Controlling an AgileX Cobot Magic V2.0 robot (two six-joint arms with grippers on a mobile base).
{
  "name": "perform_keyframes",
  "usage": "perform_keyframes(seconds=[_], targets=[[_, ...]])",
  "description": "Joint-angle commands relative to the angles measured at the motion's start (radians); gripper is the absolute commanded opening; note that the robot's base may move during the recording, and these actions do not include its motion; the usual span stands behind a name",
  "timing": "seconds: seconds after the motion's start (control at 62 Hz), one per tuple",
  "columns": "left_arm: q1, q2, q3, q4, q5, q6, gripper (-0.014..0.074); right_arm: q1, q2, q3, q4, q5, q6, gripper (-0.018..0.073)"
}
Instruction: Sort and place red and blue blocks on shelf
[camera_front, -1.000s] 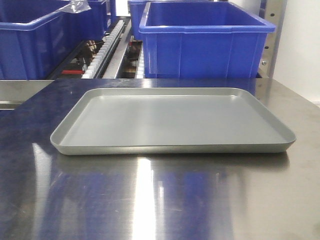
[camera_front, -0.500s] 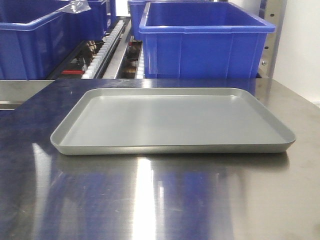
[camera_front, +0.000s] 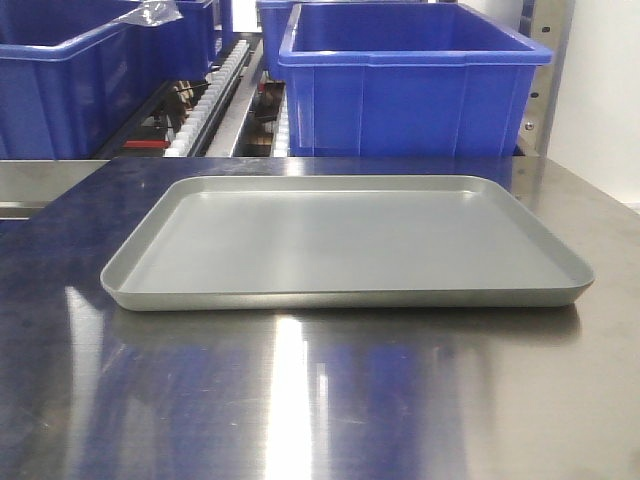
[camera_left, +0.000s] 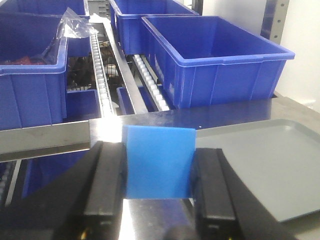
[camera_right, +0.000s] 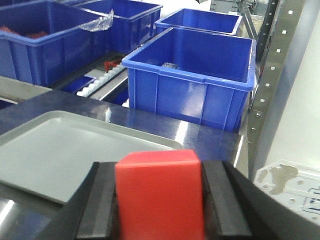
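Neither arm appears in the front-facing view. It shows only the grey tray (camera_front: 340, 240) lying flat and bare on the steel desk (camera_front: 300, 400), with a large blue bin (camera_front: 410, 85) behind it and a roller track (camera_front: 215, 95) to the bin's left.

The left pincer (camera_left: 158, 152) points forward, roughly level, toward the bins. Its two black fingers (camera_left: 106, 185) stand upright on either side of the blue block (camera_left: 159, 161) and clamp it by its side faces. The block sits square between them, its flat face toward the camera and its top edge above the fingertips. From here the tray (camera_left: 265, 165) lies ahead and to the right. The shiny desk surface shows just beneath the block, but the block is held well clear of it.

The right pincer (camera_right: 161, 170) is posed the same way, aimed forward and slightly down over the right side of the desk. Its fingers (camera_right: 102, 200) are closed on the red block (camera_right: 160, 195), which fills the gap between them and rises a little above the tips. The tray (camera_right: 65, 150) lies ahead and to the left, apart from the block. The blue bin (camera_right: 190, 75) stands beyond it, and a perforated metal upright (camera_right: 272, 65) runs up the right side.
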Motion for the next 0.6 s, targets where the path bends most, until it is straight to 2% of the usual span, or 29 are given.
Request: perform_keyframes(seconds=[0.0,0.258,0.403,0.581], targets=[[0.0,0.007,-0.011,-0.003,-0.111,-0.002,0.0084,-0.002,0.01,-0.005,-0.005,-0.136,0.036,0.0052],[0.0,0.007,0.032,-0.003,-0.269,-0.002,0.0084,-0.002,0.01,0.016,-0.007,-0.216,0.035,0.0052],[0.0,0.007,0.047,-0.003,-0.288,-0.002,0.0085,-0.002,0.01,0.022,-0.056,-0.238,0.035,0.0052],[0.0,0.007,0.063,-0.003,-0.295,-0.002,0.0084,-0.002,0.01,0.022,-0.061,-0.237,0.035,0.0052]])
